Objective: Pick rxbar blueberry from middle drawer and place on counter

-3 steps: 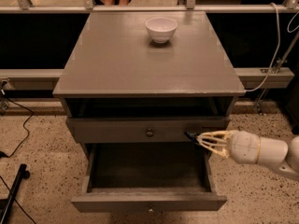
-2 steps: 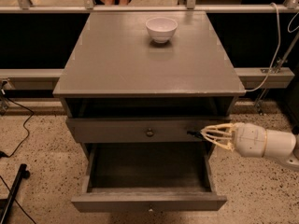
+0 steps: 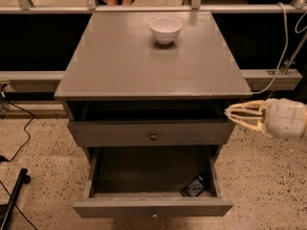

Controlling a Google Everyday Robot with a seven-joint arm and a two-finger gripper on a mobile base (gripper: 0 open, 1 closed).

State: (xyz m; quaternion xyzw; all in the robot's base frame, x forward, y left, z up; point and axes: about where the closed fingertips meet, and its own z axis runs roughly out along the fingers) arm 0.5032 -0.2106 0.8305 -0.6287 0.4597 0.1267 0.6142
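So the rxbar blueberry [image 3: 193, 186] is lying inside the middle drawer [image 3: 153, 207], down in the front right corner. It sits flat on the drawer floor, turned at an angle, with its near end close to the front wall and right up by the right side wall. That drawer is open wide enough that most of its floor shows, and the bar is the only thing I can spot in it.

Above it is the drawer front with the round brass knob [image 3: 153, 136], which sticks out just a little from the cabinet.

The gripper [image 3: 230, 113] hangs in the air off the cabinet's right side, about level with that upper drawer and just below the bench's front right corner, pointing left toward the cabinet. It's well apart from the bar and carrying nothing. Honestly can't tell if it's clenched or released.

Up on the bench [image 3: 144, 66] there's a white bowl [image 3: 165, 29] near the back edge, slightly right of centre.
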